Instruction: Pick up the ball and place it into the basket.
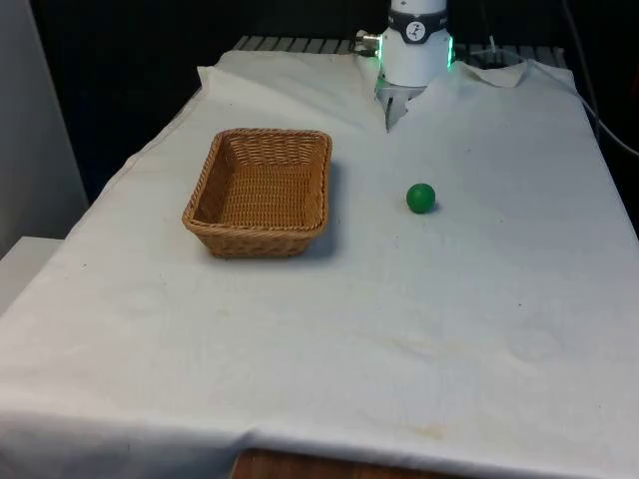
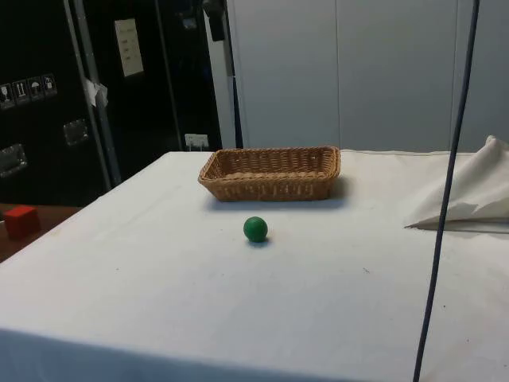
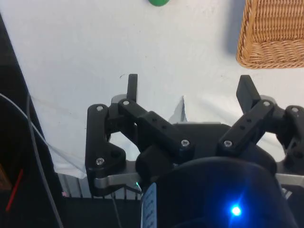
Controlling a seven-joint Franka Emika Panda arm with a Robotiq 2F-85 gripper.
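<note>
I see the claw [image 3: 190, 90] wide open and empty, above the table's [image 1: 449, 329] middle. The ball [image 1: 420, 198] rests on the cloth, well right of the basket [image 1: 262, 192]. Risk: an off-centre closure may roll it away.
</note>
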